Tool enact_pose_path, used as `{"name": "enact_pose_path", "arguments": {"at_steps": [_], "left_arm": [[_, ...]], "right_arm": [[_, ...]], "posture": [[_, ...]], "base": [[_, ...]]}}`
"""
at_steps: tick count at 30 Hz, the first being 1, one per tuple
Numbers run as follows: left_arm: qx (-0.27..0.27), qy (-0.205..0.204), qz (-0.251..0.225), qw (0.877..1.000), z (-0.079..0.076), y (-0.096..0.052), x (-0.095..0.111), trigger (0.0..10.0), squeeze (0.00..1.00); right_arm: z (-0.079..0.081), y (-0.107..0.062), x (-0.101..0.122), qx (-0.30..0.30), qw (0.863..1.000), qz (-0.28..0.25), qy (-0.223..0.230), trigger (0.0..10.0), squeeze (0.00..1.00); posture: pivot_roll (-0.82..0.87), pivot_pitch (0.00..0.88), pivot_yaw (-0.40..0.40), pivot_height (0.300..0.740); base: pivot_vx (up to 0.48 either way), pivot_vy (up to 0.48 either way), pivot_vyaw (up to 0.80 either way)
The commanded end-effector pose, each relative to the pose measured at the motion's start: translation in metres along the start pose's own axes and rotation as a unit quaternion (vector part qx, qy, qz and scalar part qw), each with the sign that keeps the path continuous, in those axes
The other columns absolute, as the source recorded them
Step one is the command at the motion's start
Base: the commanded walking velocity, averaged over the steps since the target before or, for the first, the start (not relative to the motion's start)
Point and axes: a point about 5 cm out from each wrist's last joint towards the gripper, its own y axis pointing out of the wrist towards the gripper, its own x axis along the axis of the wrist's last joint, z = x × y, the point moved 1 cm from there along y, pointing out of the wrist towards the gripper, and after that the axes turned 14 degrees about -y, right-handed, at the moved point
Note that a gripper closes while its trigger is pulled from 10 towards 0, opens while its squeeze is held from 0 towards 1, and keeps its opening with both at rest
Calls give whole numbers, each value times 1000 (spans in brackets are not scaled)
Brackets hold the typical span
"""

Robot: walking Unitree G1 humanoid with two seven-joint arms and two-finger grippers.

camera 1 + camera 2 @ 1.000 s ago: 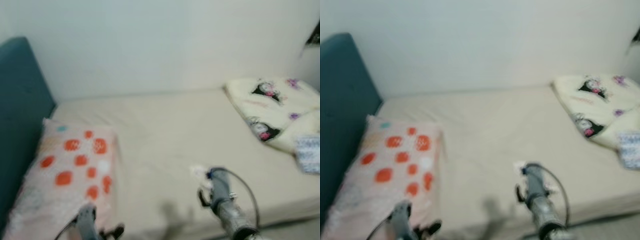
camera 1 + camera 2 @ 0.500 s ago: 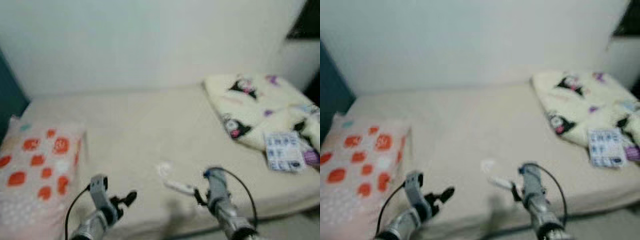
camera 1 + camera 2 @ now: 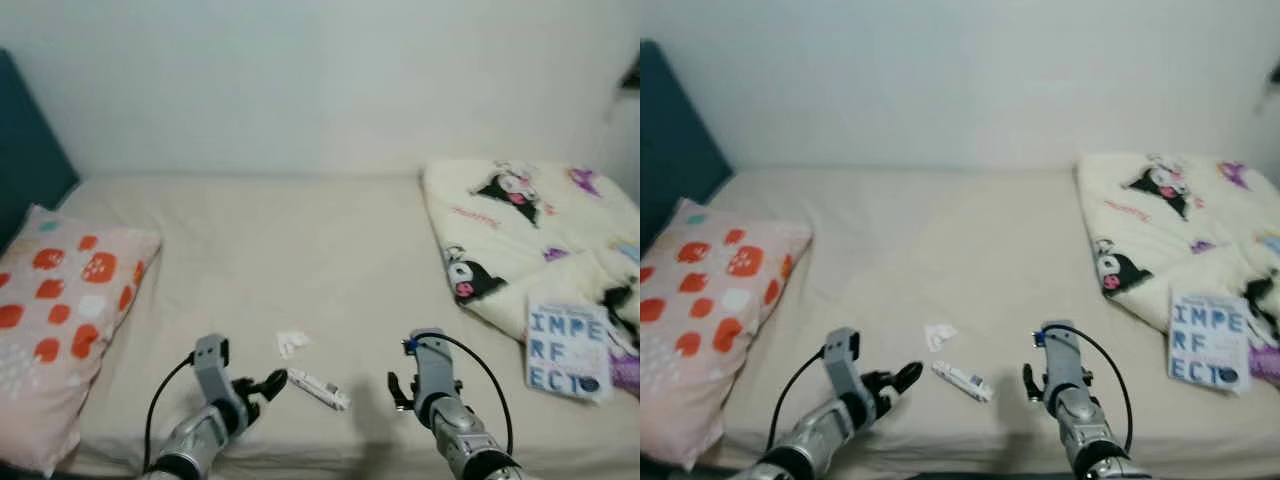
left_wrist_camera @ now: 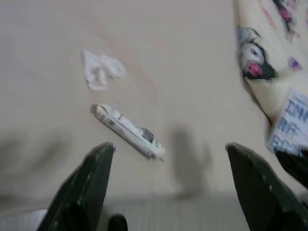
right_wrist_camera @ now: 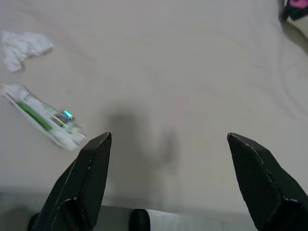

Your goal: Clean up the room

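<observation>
A white tube with green print (image 3: 318,388) lies on the beige bed sheet (image 3: 300,250) near the front edge. A crumpled white tissue (image 3: 292,342) sits just behind it. My left gripper (image 3: 272,382) is open and low over the sheet, its tips a short way left of the tube. In the left wrist view the tube (image 4: 127,131) and tissue (image 4: 101,70) lie ahead of the open left gripper (image 4: 168,147). My right gripper (image 3: 402,388) is open to the right of the tube, and the right wrist view shows the tube (image 5: 43,121) off to one side.
A pillow with orange dots (image 3: 55,310) lies at the left by a teal headboard (image 3: 30,140). A cream cartoon blanket (image 3: 520,230) is bunched at the right with a booklet reading IMPERFECT (image 3: 565,350) on it. A white wall runs behind the bed.
The head camera swung to the right and the picture sharpened, bringing the tube and tissue into clearer sight. My left arm rose from the bottom edge to beside the tube.
</observation>
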Motion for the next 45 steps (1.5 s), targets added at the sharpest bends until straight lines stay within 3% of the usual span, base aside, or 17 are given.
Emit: {"name": "enact_pose_path", "arguments": {"at_steps": [1, 13, 22, 36, 45], "left_arm": [[3, 5, 0, 1000, -3, 2, 1, 10000, 0], [14, 12, -45, 999, -2, 4, 26, 10000, 0], [44, 30, -77, 996, 1, 3, 38, 10000, 0], [56, 38, -78, 995, 2, 3, 37, 10000, 0], [65, 48, -82, 993, 5, 1, 38, 10000, 0]], "right_arm": [[-2, -2, -9, -6, 1000, 17, 4, 10000, 0], [-1, 0, -3, -8, 1000, 10, 14, 10000, 0], [-1, 1, 2, -8, 1000, 2, 9, 10000, 0], [1, 3, 18, 19, 999, -43, 11, 10000, 0], [4, 6, 45, 43, 995, -90, 15, 10000, 0]], "posture": [[-114, 76, 9, 740], [-120, 78, 8, 740], [-123, 84, 2, 715], [-126, 75, 1, 675], [-116, 78, -3, 640]], "base": [[0, 0, 0], [0, 0, 0], [0, 0, 0], [0, 0, 0], [0, 0, 0]]}}
